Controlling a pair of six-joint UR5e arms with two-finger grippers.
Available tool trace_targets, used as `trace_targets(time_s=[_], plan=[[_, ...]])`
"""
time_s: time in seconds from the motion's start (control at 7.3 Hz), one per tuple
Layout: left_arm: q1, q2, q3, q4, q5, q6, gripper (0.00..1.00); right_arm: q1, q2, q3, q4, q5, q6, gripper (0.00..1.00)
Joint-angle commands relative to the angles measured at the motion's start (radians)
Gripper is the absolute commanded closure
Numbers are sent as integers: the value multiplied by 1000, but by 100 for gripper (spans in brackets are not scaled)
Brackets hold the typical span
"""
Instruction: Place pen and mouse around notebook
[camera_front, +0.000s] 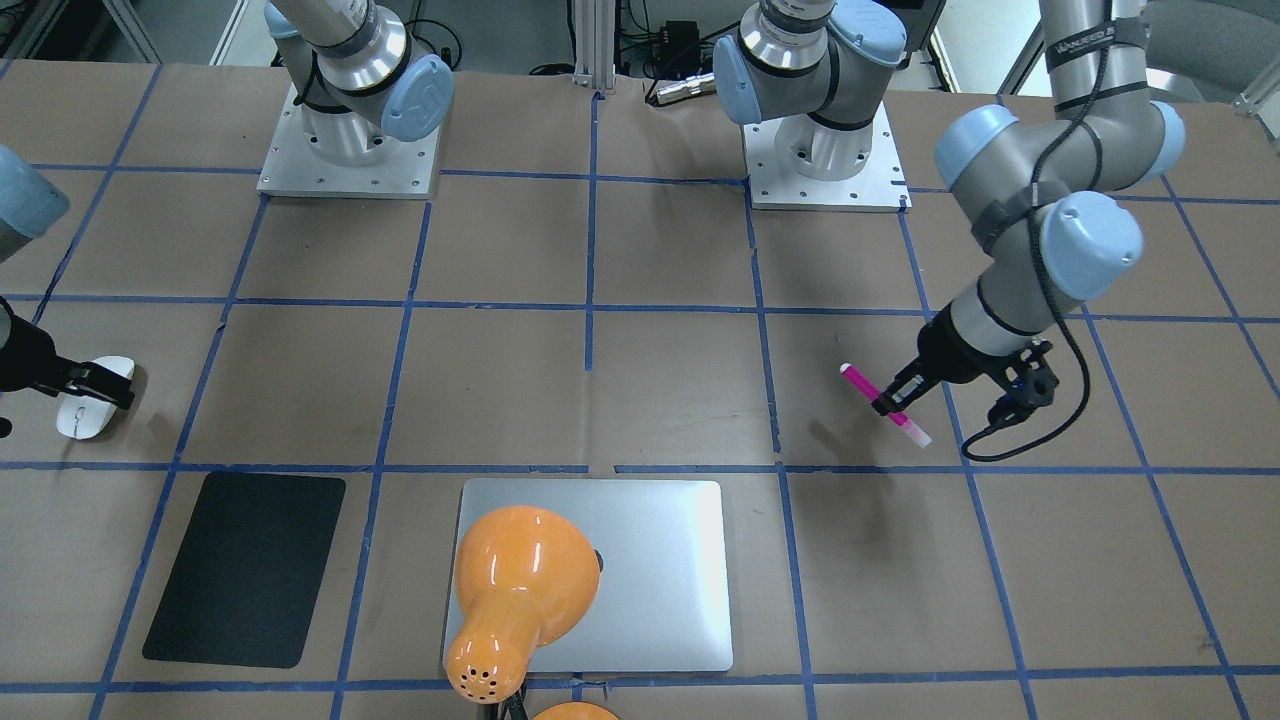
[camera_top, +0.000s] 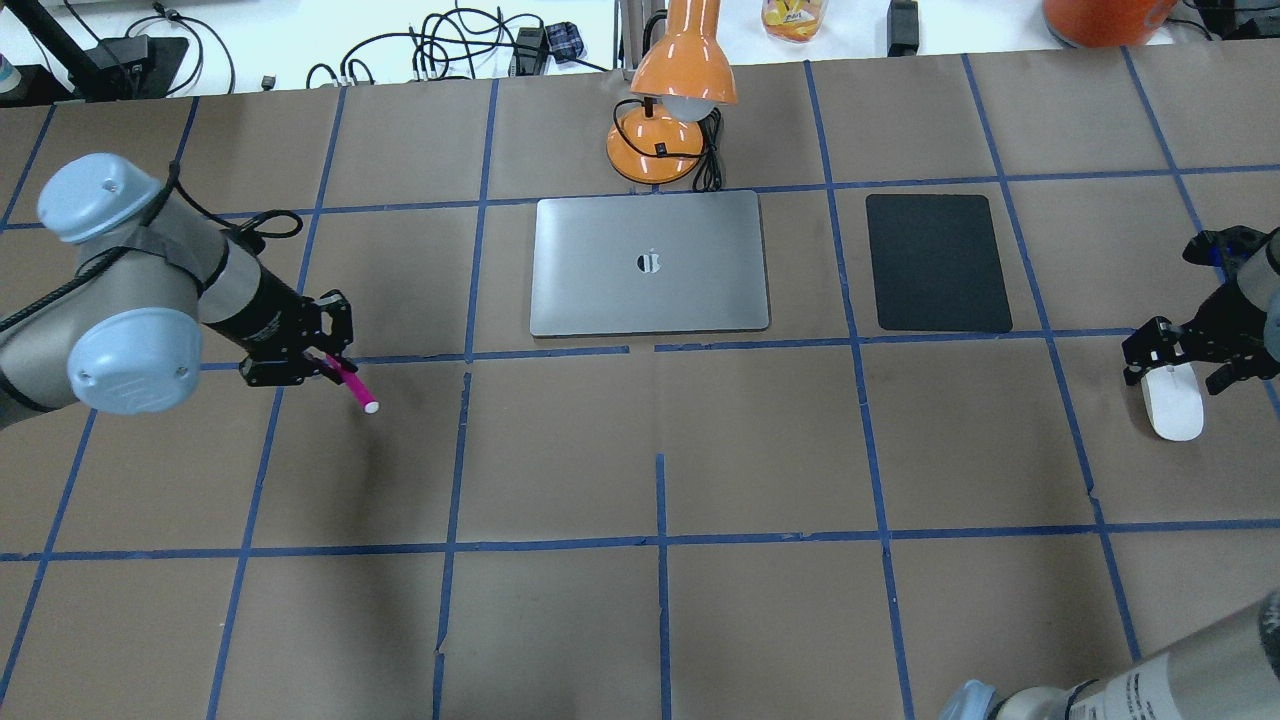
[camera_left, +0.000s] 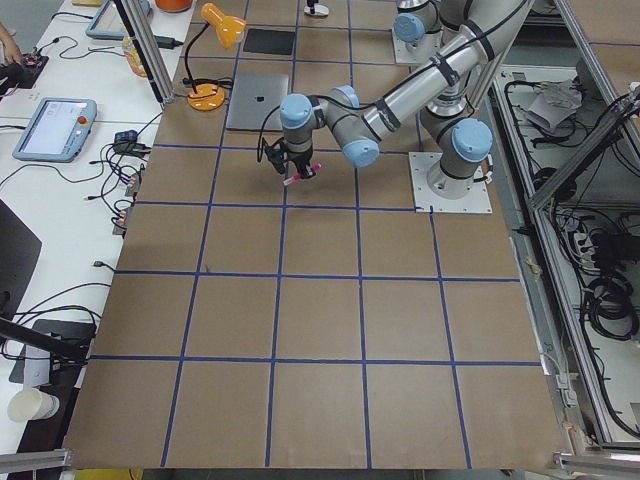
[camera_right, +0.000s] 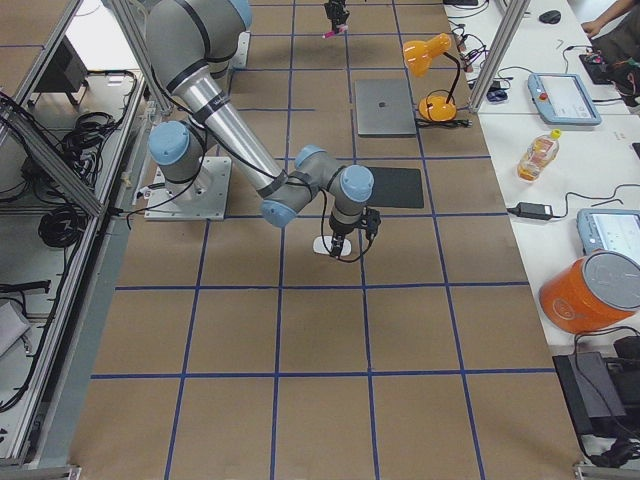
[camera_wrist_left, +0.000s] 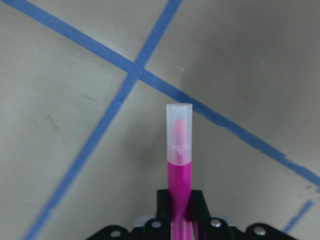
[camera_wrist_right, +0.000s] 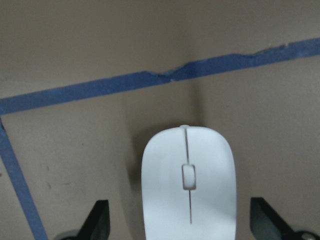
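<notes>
- Slim magenta-pink pen (camera_wrist_left: 179, 170), pale cap outward, clamped by left gripper (camera_wrist_left: 181, 200).
- White oval mouse (camera_wrist_right: 187, 185) lies untouched inside the wide-spread right gripper (camera_wrist_right: 179, 205).
- Overhead, unlike the wrist views, shows flat silver-grey metal notebook (camera_top: 650, 262) well apart.

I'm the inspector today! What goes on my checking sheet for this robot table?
Surface: table covered in brown paper with a blue tape grid; no spills seen.
Job's things: pen held tilted in the left gripper; mouse lies on the table, well away from the notebook, which is closed and flat.
Clutter: black mat beside the notebook; orange lamp beyond it.
Grippers: left gripper shut on the pen; right gripper open, straddling the mouse, not touching.
Cables: lamp cord by the lamp's base; black cable loops by the left gripper.
Surroundings: bottle, orange bucket and tablet off the table's edge.
</notes>
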Motion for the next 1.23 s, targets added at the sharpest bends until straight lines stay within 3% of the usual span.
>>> trace_targets(time_s=[0.0,0.41,0.55,0.68,1.1], plan=[[-299,-35,-3,120,48,-515,100,0,8,-2,0,-12,-2,0],[-517,-98,23,141,92,-1123,100,0,12,-5,1,-11,-3,11],[-611,-126,78,137,93,-1260,100,0,14,-6,1,-11,-5,16],[-650,-174,141,121,95,-1348,100,0,14,-6,1,-11,-3,22],[-674,-252,145,121,95,-1364,100,0,14,-9,5,-12,7,37]])
